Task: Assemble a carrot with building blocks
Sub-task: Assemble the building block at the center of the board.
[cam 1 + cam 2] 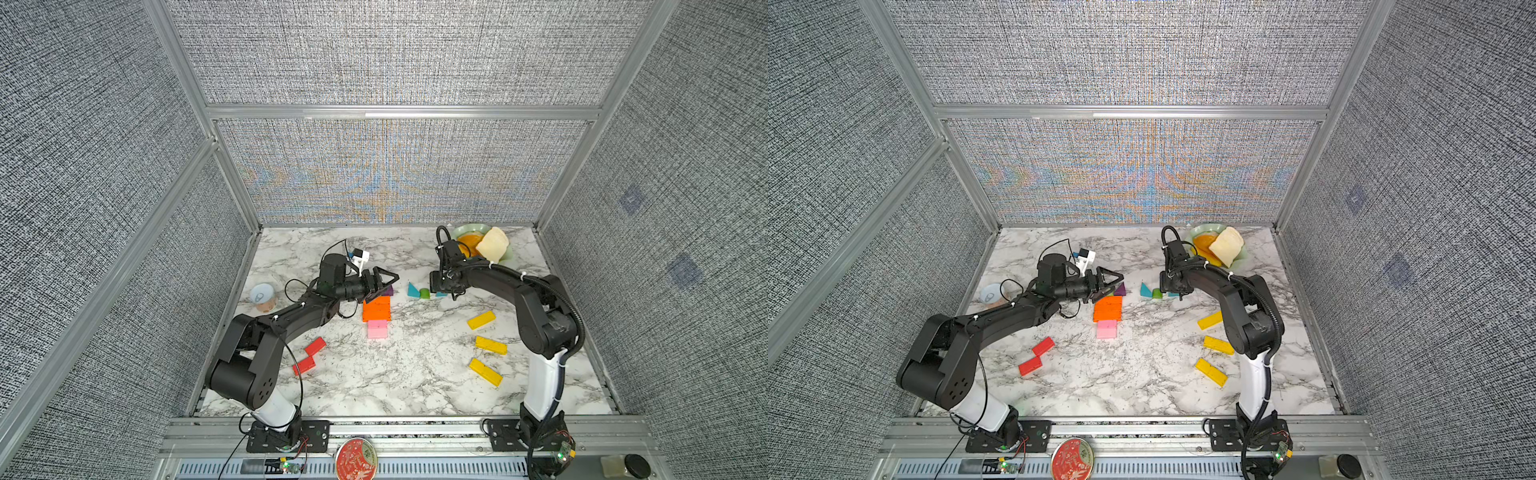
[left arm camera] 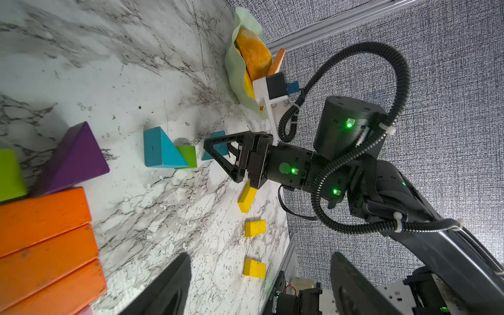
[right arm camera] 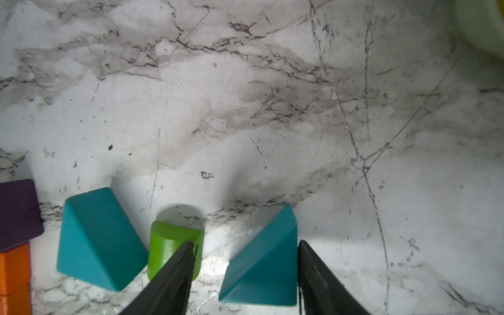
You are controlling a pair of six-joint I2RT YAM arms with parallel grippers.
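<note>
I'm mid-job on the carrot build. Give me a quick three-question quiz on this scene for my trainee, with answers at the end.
1. How many yellow bars lie on the table?
2. True or false: the right gripper straddles a teal triangle, jaws apart.
3. What stands between that one and the second teal triangle? A: lime-green stub; B: white cube; C: black ball.
Key: 1: three; 2: true; 3: A.

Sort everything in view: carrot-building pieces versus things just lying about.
For the carrot: orange bars, pink bars, purple triangle, teal triangles, lime-green stubs, red bars, yellow bars.
Lying about: green plate with toy fruit slices and bread slice, cup, red tin.
</note>
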